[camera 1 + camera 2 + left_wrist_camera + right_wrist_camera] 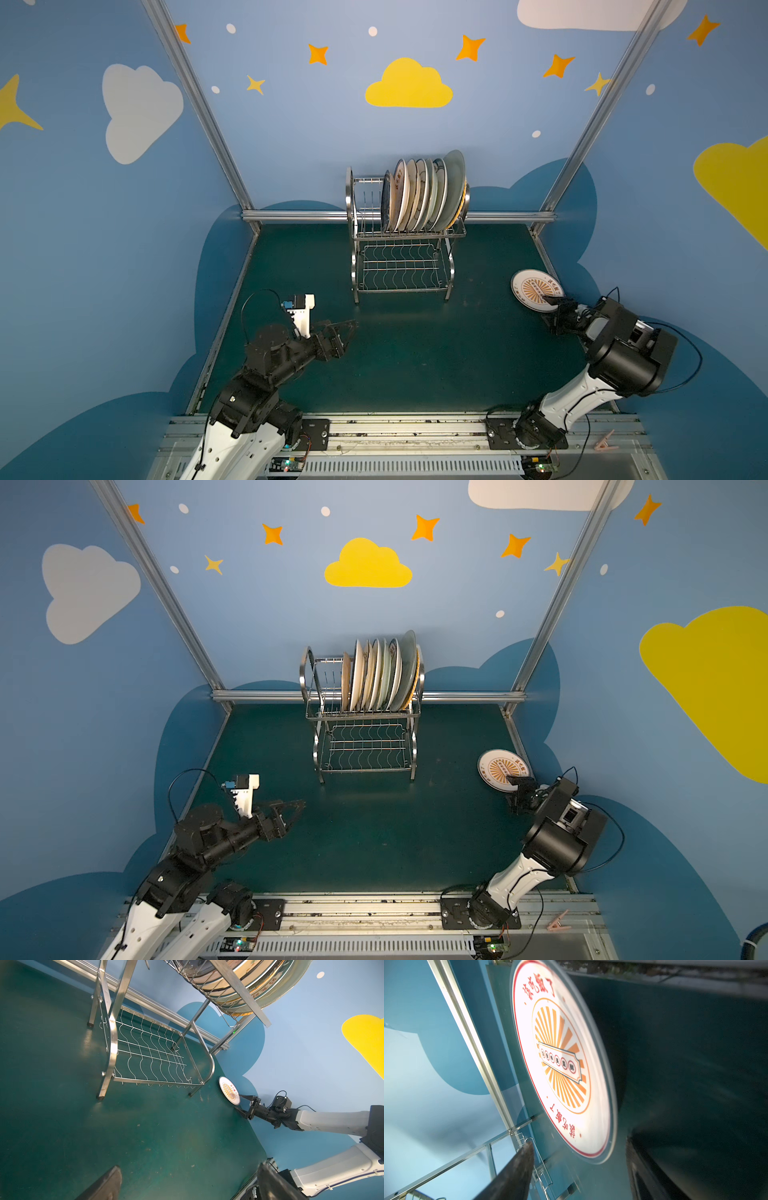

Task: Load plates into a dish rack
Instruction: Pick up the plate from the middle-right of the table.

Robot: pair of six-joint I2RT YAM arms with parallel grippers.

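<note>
An orange-sunburst white plate [532, 286] [496, 766] [228, 1089] [560, 1053] lies face up on the green table near the right wall. My right gripper [547, 309] [511, 791] [238, 1102] [579, 1147] is open, with one finger above the plate's near rim and the other low beside it. In the wrist view neither finger touches the plate. The steel dish rack [353, 232] [309, 712] [112, 1043] stands at the back. Several plates [424, 195] [378, 675] [259, 980] stand upright in its upper tier. My left gripper [349, 330] [296, 812] [189, 1167] hovers open and empty at front left.
The rack's lower wavy-wire tier [401, 266] holds nothing, and a few upright slots at the rack's left end are free. An aluminium rail [548, 257] runs close behind the sunburst plate. A pink clothespin [604, 441] lies on the front rail at right.
</note>
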